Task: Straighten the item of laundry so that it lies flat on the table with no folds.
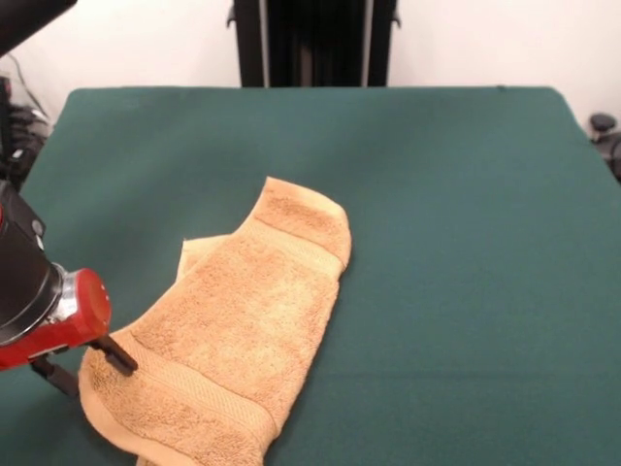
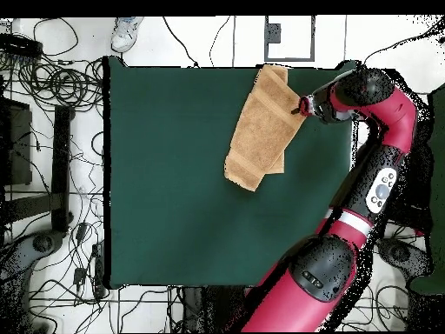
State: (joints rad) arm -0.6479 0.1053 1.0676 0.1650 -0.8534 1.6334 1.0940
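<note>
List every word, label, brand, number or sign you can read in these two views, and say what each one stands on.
No text can be read in either view.
Towel: no legible label or tag shows.
Table: plain green cloth, no markings.
Arm and pincer: no lettering visible; the pale panel on the arm in the overhead view is too small to read.

The towel (image 1: 238,330) runs off the front view's bottom edge at the surface's (image 1: 466,243) near edge, its folded-under layer mostly hidden beneath the top one, and the gripper (image 1: 85,367) is too small overhead to tell its fingers' spread.
</note>
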